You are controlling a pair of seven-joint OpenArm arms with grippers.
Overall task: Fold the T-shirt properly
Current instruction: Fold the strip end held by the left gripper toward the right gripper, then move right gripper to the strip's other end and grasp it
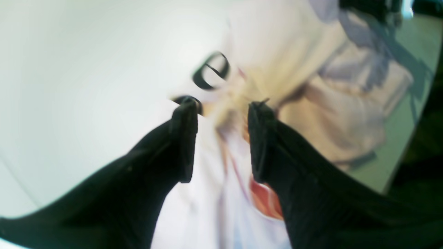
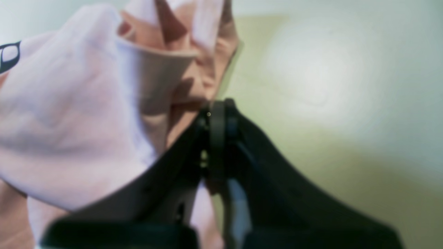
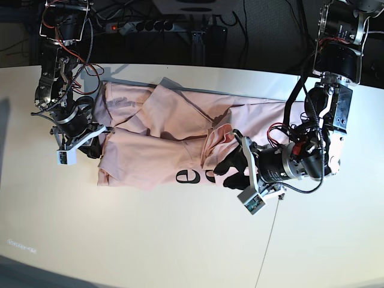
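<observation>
The pale pink T-shirt lies crumpled across the middle of the table, with black lettering along its near edge. My left gripper hovers over the bunched right part, open. In the left wrist view its fingers stand apart above the T-shirt, near a black letter. My right gripper is at the shirt's left edge. In the right wrist view it is shut, with a fold of the T-shirt meeting its tips and cloth showing between the finger bases.
The white table extends toward the front. A thin dark seam in the table top runs to the front edge. A power strip and wiring sit behind the table.
</observation>
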